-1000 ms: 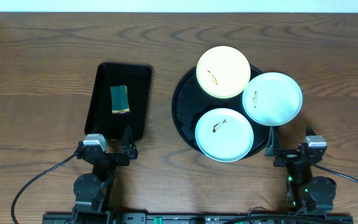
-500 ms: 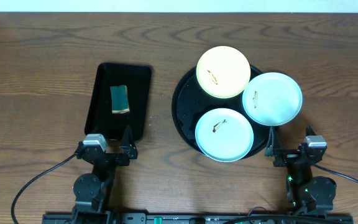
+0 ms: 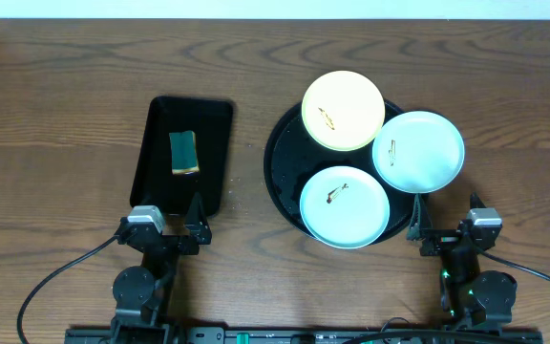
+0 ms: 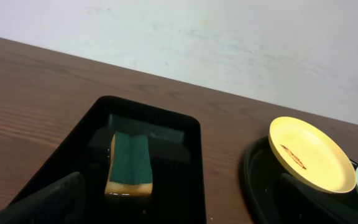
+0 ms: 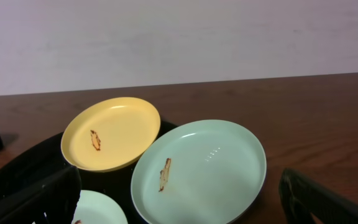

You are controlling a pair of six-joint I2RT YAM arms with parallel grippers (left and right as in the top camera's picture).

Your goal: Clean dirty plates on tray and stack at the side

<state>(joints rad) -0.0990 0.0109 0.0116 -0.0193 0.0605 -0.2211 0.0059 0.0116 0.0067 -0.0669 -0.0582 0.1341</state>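
Nothing has moved in the last second: the left gripper [image 3: 170, 218] and right gripper [image 3: 449, 225] sit parked at the near edge, fingers spread wide and empty. The three plates [image 3: 344, 206] lie smeared on the tray [image 3: 280, 162] and the sponge [image 3: 184, 153] is untouched, so cleaning hasn't begun.

text: none legible | labels: none | brands: none | numbers: none
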